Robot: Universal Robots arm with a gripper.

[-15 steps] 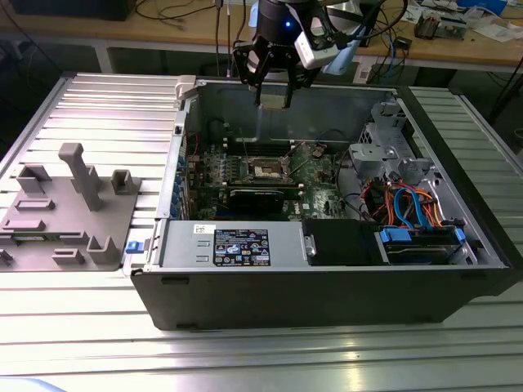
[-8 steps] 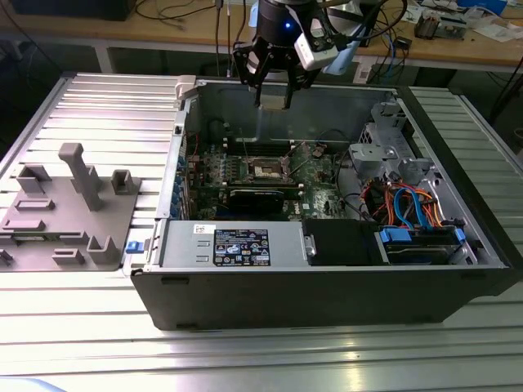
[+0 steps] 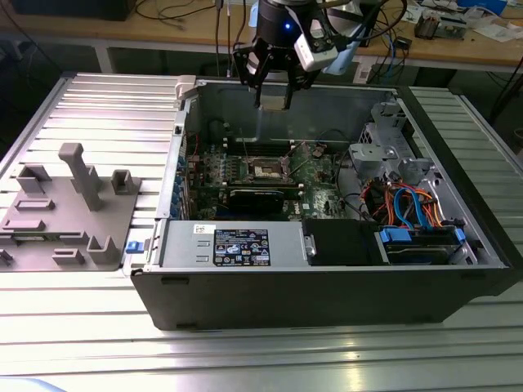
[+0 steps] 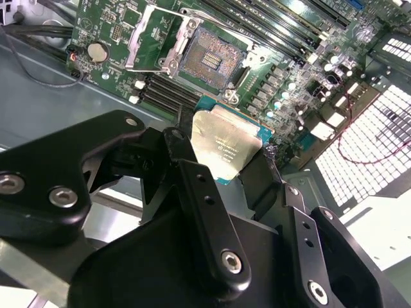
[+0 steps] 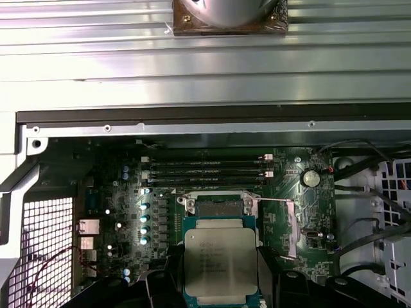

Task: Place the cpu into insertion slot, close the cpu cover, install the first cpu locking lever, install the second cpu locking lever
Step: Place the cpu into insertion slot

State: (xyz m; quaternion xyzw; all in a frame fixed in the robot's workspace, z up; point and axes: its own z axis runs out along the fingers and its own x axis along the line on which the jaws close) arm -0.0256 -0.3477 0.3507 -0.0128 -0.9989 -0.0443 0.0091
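My gripper (image 4: 223,154) pinches the cpu (image 5: 221,260) above the open insertion slot (image 4: 209,59), cpu cover (image 4: 151,40) raised; nothing seated yet.

One cpu (image 5: 220,260), one insertion slot (image 4: 209,58), one cpu cover (image 4: 137,42), one computer case (image 3: 327,294).

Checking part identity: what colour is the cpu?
The cpu has a silver-grey top and teal-green border; clearest in the first wrist view.

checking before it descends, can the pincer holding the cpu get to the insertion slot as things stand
Probably yes. The cpu cover is flipped open beside the insertion slot, whose centre lies bare, and nothing shows between it and the pincer gripping the cpu.
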